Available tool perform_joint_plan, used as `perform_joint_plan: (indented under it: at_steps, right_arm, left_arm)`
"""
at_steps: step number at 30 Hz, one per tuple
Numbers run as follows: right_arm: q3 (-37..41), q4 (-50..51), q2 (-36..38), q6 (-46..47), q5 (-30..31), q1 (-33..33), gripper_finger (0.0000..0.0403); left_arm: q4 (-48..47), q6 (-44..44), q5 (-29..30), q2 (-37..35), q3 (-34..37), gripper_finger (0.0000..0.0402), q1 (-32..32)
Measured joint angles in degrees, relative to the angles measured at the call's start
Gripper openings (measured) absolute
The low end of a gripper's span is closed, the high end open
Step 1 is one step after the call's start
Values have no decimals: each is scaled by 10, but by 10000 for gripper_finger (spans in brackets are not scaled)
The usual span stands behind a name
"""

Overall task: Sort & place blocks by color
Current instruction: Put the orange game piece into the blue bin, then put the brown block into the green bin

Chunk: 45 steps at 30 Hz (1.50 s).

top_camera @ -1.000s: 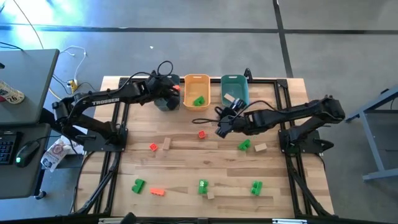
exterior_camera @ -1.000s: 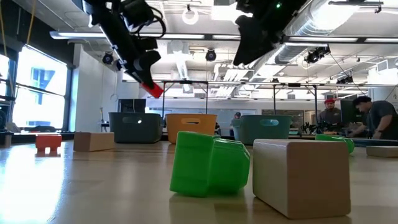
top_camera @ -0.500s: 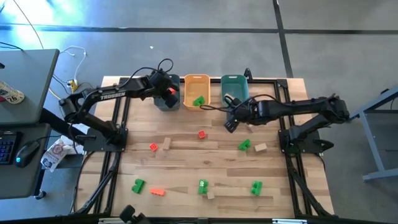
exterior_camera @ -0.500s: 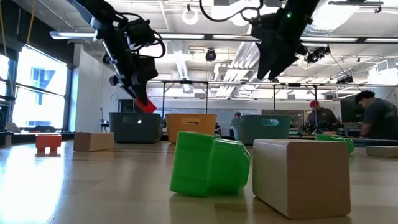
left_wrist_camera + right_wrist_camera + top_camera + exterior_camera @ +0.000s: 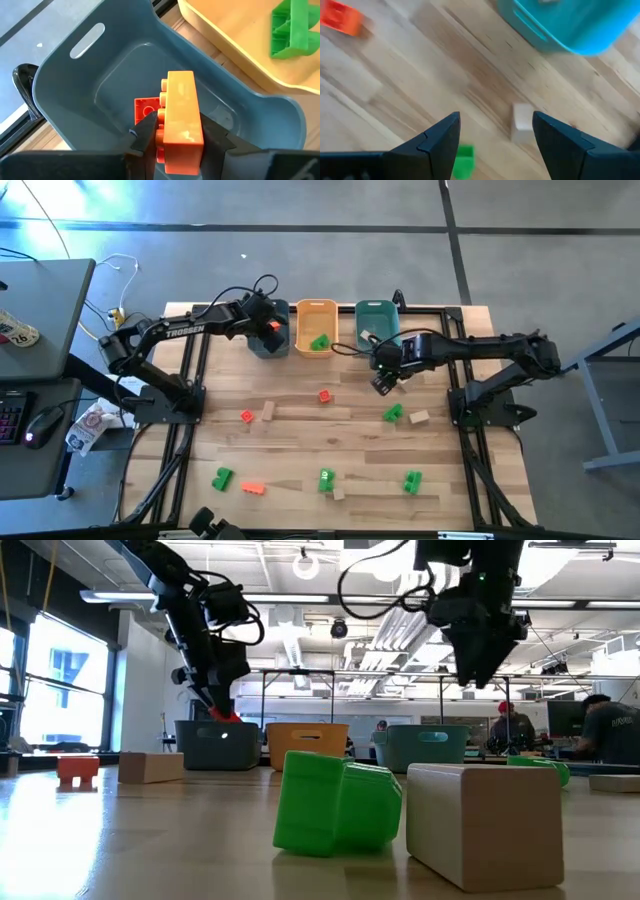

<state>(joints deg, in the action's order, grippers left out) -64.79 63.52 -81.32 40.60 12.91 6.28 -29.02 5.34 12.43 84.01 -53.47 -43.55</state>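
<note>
My left gripper (image 5: 180, 131) is shut on a red-orange block (image 5: 181, 107) and hangs over the blue-grey bin (image 5: 262, 345), on whose floor another red block (image 5: 146, 108) lies. My right gripper (image 5: 495, 116) is open and empty. It hovers above the table in front of the teal bin (image 5: 377, 320), over a tan block (image 5: 522, 122) and a green block (image 5: 464, 159). A green block (image 5: 319, 341) lies in the orange-yellow bin (image 5: 317, 308). A pale block (image 5: 367, 337) lies in the teal bin. Red, green and tan blocks lie scattered on the table. My left gripper pinches the red-orange block by its two long sides (image 5: 165, 131) between the two fingers. The studs face one finger (image 5: 146, 131). The fingers come from above, pointing down. In the low view the block (image 5: 224, 716) sits at their free ends, lifted clear above the blue-grey bin's floor.
The three bins stand in a row at the table's far edge. On the table lie red blocks (image 5: 325, 395) (image 5: 247, 416), a tan one (image 5: 268, 411), a green and tan pair (image 5: 393, 413) (image 5: 418, 417), and more along the near edge (image 5: 326, 478). People sit in the room behind.
My left gripper has come down toward the blue-grey bin with the red-orange block still in its hold. My right gripper has moved toward the table's right, along the front of the teal bin.
</note>
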Motion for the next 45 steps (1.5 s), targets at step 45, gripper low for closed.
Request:
perform_joint_plan:
  at_steps: [45]
  right_arm:
    - [0,129,0,74,-70,-3,236]
  left_arm:
    - [-16,-11,-37,-7,-12,151,0]
